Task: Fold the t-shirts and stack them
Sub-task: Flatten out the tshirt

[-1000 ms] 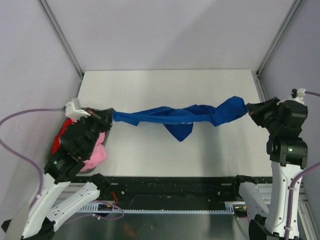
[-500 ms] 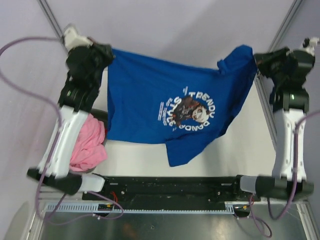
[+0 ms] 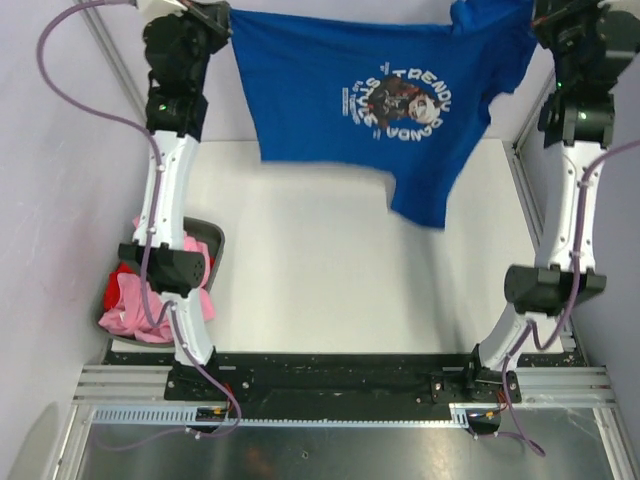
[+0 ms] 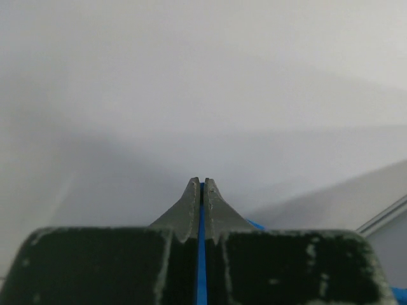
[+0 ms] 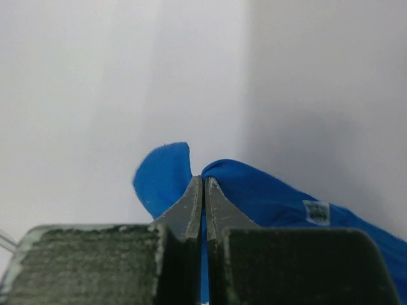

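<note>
The royal blue t-shirt (image 3: 330, 90) hangs spread out high above the table, its white lettering and round graphic (image 3: 400, 103) facing the top camera. My left gripper (image 3: 222, 17) is shut on its top left corner, and a thin strip of blue cloth (image 4: 202, 254) shows between the fingers. At the top right, my right gripper (image 3: 535, 12) is shut on the other corner, where blue cloth (image 5: 267, 194) bulges past the tips. One sleeve (image 3: 425, 195) dangles lowest. The pink t-shirt (image 3: 135, 310) and the red one (image 3: 122, 272) lie bunched at the left.
A dark bin (image 3: 205, 238) at the table's left edge holds the pink and red cloth. The white tabletop (image 3: 330, 270) lies below the hanging shirt. Grey walls and metal frame posts (image 3: 115, 65) close in the sides and back.
Both arms have risen from well above the table to full stretch. The blue shirt went from a twisted rope between the grippers to a spread sheet hanging high.
</note>
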`<action>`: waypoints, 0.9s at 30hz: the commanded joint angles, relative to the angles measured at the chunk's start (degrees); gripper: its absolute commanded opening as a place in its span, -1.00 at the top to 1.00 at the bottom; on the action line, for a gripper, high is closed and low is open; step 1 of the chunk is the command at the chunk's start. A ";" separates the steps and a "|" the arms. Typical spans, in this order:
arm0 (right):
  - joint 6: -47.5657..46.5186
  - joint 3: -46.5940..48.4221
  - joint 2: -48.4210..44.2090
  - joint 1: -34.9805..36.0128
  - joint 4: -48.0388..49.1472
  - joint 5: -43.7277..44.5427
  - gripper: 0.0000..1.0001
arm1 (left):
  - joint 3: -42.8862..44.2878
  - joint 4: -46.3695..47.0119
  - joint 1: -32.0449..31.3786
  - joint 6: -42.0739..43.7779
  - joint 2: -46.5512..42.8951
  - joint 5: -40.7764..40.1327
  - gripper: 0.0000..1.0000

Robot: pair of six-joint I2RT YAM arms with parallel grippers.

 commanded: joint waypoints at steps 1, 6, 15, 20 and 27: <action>-0.98 -13.23 -16.49 -1.23 13.48 5.88 1.00 | -6.18 12.09 3.77 -2.25 -12.17 3.57 1.00; 1.65 -40.56 -32.34 -1.35 14.06 5.80 1.00 | -35.39 12.29 5.36 -3.53 -26.75 3.96 1.00; 4.06 -86.10 -52.80 -1.40 -3.21 2.86 1.00 | -86.08 10.12 6.48 -7.05 -46.76 3.05 1.00; 1.76 -104.89 -55.95 -1.38 -7.76 -3.78 0.69 | -105.09 8.31 6.54 -10.89 -50.20 1.62 1.00; -1.21 -111.36 -59.40 -1.20 -11.70 -6.63 -0.20 | -113.17 7.53 6.49 -11.43 -48.86 5.91 0.50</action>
